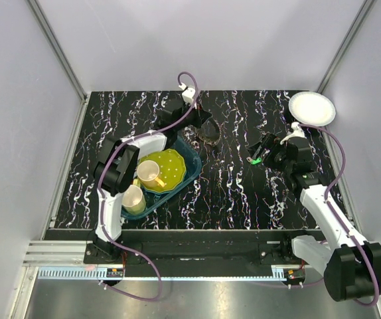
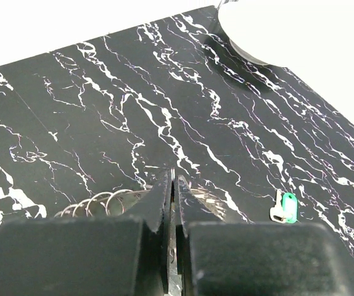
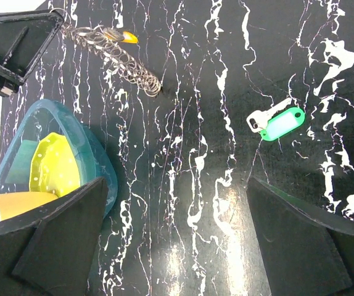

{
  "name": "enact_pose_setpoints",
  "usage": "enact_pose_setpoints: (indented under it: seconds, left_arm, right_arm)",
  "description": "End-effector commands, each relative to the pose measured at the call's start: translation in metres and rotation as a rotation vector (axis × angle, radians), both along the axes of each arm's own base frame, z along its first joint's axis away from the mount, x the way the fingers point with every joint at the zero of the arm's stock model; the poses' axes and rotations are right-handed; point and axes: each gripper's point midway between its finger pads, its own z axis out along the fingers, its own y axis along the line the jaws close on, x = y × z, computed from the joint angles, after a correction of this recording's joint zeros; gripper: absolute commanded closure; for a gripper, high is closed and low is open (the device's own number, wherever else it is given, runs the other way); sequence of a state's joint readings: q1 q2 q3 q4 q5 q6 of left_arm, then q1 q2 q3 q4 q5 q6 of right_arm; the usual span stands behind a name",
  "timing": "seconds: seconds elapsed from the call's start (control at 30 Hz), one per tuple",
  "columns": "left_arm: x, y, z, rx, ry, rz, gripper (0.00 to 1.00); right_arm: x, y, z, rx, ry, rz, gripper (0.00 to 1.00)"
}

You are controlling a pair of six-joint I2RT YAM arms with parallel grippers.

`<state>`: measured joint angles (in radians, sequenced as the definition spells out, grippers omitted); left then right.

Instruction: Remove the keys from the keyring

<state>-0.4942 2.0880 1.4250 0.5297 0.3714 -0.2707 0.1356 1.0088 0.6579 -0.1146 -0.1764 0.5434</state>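
We see the left gripper (image 2: pixel 172 182) with its jaws pressed together on one end of the floppy, coil-textured brown-and-silver keyring (image 3: pixel 116 57). The keyring hangs over the black, white-veined marble bench (image 1: pixel 230 193) just past centre, toward 12 o'clock, with a small yellow tab (image 3: pixel 128 37) on it. The right gripper (image 3: pixel 177 185) hovers with its jaws wide apart, holding nothing. A silver key with a green plastic tag (image 3: pixel 279 123) lies loose at 4 o'clock of the keyring, well apart from it. The teal plastic tray (image 3: pixel 53 117) sits at 8 o'clock.

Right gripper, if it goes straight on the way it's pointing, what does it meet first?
Likely the tabletop right beside the green-tagged key, which lies just ahead of the open right gripper. Depth is unclear, so it might touch the key first.
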Motion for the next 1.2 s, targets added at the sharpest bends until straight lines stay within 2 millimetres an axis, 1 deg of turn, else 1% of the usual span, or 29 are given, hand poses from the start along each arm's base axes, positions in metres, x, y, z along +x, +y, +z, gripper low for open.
enact_pose_setpoints:
  seconds: [0.0,0.03,0.07,0.1,0.13,0.17,0.2,0.23,0.27,0.37,0.43,0.53,0.57,0.6,0.63,0.67,0.7,0.73,0.77,0.8,0.83,0.87,0.9,0.93,1.03,1.13,1.17]
  left_arm:
    - [-0.011,-0.003,0.028,-0.107,-0.084,-0.04,1.0]
    - [-0.016,0.001,0.032,-0.114,-0.09,-0.03,1.0]
    - [-0.017,0.005,0.031,-0.118,-0.097,-0.006,1.0]
    - [-0.026,0.011,0.012,-0.099,-0.062,0.004,1.0]
    - [-0.029,0.014,0.015,-0.1,-0.07,0.013,1.0]
    - [-0.03,0.019,0.01,-0.078,-0.071,0.031,1.0]
    - [-0.033,0.025,0.0,-0.055,-0.058,0.05,1.0]
    - [-0.034,0.029,0.002,-0.044,-0.062,0.067,1.0]
    - [-0.031,0.036,0.001,-0.027,-0.071,0.099,1.0]
    - [-0.023,0.044,0.002,-0.019,-0.065,0.13,0.99]
    - [-0.015,0.042,0.002,-0.016,-0.057,0.121,1.0]
    - [-0.015,0.043,-0.005,-0.014,-0.044,0.109,1.0]
    - [-0.015,0.048,-0.011,-0.005,-0.042,0.131,0.99]
    - [-0.014,0.05,-0.012,-0.002,-0.042,0.145,0.97]
    - [-0.012,0.052,-0.021,0.018,-0.018,0.156,0.94]
    - [-0.005,0.051,-0.018,0.032,-0.026,0.163,0.92]
    - [0.0,0.05,-0.018,0.042,-0.02,0.164,0.88]
    - [0.002,0.049,-0.034,0.07,0.025,0.159,0.87]
    - [0.005,0.047,-0.033,0.059,0.042,0.147,0.87]
    - [0.013,0.041,-0.021,0.037,0.026,0.138,0.87]
    - [0.016,0.039,-0.026,0.031,0.037,0.132,0.87]
    - [0.017,0.036,-0.022,0.015,0.034,0.12,0.87]
    - [0.02,0.031,-0.015,-0.001,0.02,0.107,0.87]
    - [0.023,0.028,-0.018,-0.004,0.031,0.1,0.87]
    - [0.028,0.019,-0.013,-0.045,0.049,0.083,0.87]
    - [0.029,0.014,-0.011,-0.08,0.064,0.068,0.83]
    - [0.029,0.012,-0.009,-0.086,0.065,0.063,0.8]
  right_arm:
    - [0.007,0.001,0.019,-0.001,-0.062,0.007,0.0]
    - [0.008,0.001,0.018,-0.003,-0.063,0.004,0.0]
    - [0.008,0.002,0.017,-0.001,-0.063,0.008,0.0]
    - [0.009,0.003,0.017,0.003,-0.064,0.012,0.0]
    - [0.011,0.004,0.019,0.01,-0.07,0.016,0.0]
    - [0.012,0.006,0.015,0.013,-0.058,0.027,0.01]
    - [0.013,0.008,0.015,0.016,-0.054,0.036,0.0]
    - [0.015,0.009,0.018,0.018,-0.057,0.042,0.0]
    - [0.015,0.011,0.015,0.023,-0.047,0.052,0.0]
    - [0.017,0.014,0.02,0.038,-0.052,0.059,0.0]
    - [0.017,0.016,0.021,0.049,-0.052,0.061,0.0]
    - [0.017,0.016,0.021,0.051,-0.054,0.062,0.0]
    - [0.016,0.016,0.02,0.049,-0.053,0.063,0.0]
    - [0.016,0.015,0.019,0.045,-0.05,0.061,0.0]
    - [0.017,0.015,0.02,0.042,-0.056,0.063,0.0]
    - [0.019,0.015,0.018,0.037,-0.051,0.063,0.0]
    - [0.02,0.015,0.018,0.035,-0.049,0.062,0.0]
    - [0.022,0.015,0.02,0.036,-0.052,0.064,0.0]
    - [0.023,0.017,0.021,0.043,-0.05,0.071,0.0]
    - [0.024,0.018,0.022,0.046,-0.051,0.076,0.0]
    - [0.025,0.018,0.024,0.048,-0.053,0.075,0.0]
    - [0.027,0.018,0.024,0.045,-0.054,0.075,0.0]
    - [0.028,0.018,0.025,0.04,-0.06,0.072,0.0]
    - [0.029,0.016,0.025,0.033,-0.063,0.068,0.0]
    - [0.032,0.011,0.028,0.002,-0.066,0.048,0.0]
    - [0.034,0.011,0.031,0.002,-0.075,0.047,0.0]
    - [0.035,0.01,0.033,0.005,-0.077,0.044,0.0]
